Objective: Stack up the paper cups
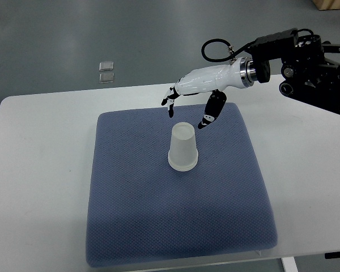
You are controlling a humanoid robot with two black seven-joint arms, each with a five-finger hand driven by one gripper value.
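One paper cup (183, 148), possibly already a nested stack, stands inverted near the centre of the blue mat (130, 226) on the white tabletop (39, 170). Right hand (190, 107) hovers just behind it, fingers apart and empty, apparently positioned clear so the cup stands undisturbed.

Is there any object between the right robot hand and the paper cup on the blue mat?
No, nothing visible. The right robot hand hangs open just behind the upside-down paper cup, with only bare blue mat between them.
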